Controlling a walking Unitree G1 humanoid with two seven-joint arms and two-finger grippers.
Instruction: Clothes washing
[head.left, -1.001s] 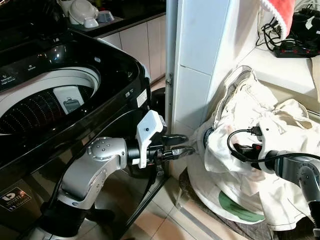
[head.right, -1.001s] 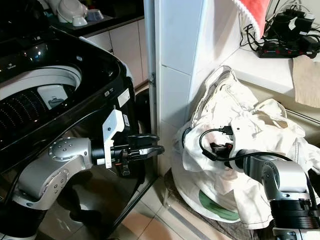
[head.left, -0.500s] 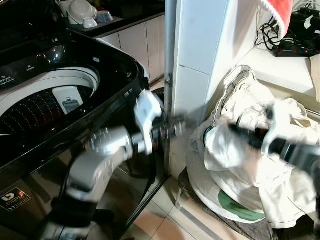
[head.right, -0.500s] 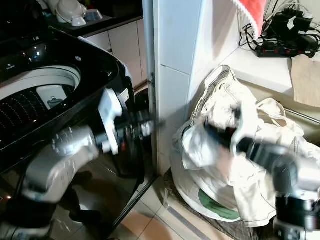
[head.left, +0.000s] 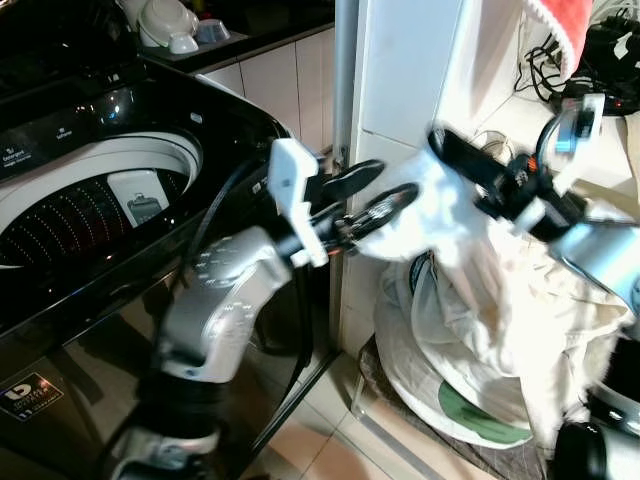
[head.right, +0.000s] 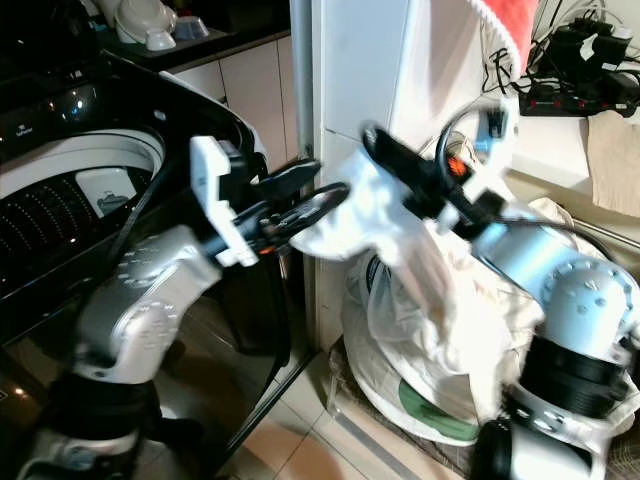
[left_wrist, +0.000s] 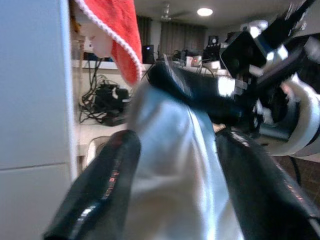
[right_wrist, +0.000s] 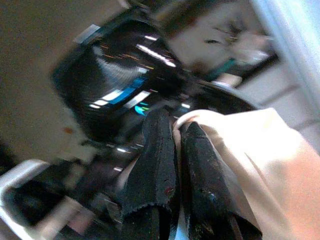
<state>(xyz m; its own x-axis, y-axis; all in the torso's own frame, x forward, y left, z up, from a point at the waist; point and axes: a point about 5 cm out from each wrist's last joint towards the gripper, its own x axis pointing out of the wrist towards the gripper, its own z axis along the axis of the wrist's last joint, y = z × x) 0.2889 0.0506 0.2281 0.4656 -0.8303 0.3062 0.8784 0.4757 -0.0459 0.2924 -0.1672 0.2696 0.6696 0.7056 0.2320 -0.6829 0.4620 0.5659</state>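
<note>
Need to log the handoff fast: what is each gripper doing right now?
Left gripper: open, fingers either side of the white garment.
Right gripper: shut on the white garment, lifting it from the pile.

White garment (head.left: 455, 235) lifted, hanging crumpled

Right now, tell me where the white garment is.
The white garment hangs mid-air right of the washing machine, pinched by the right gripper above the laundry pile, its edge between the open left gripper fingers.
</note>
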